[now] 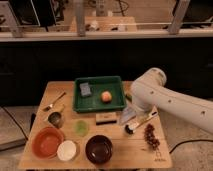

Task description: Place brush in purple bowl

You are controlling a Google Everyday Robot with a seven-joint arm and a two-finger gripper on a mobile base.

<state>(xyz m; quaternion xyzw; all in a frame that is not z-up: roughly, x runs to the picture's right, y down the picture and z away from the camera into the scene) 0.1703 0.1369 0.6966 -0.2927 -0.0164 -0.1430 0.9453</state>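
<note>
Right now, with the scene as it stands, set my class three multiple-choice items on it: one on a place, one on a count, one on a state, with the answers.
1. Where does the brush lie? A) in the green tray B) on the table, right of the wooden block C) in the purple bowl
2. How many bowls stand along the table's front edge? A) one B) three C) five
3. How is the purple bowl? A) upside down B) lying on its side C) upright, without the brush

Answers:
1 B, it lies on the table beside the end effector, which hangs at the tip of the arm, right of the green tray.
2 B, the orange-red bowl, small white bowl and purple bowl.
3 C, its opening faces up and the brush is outside it.
</note>
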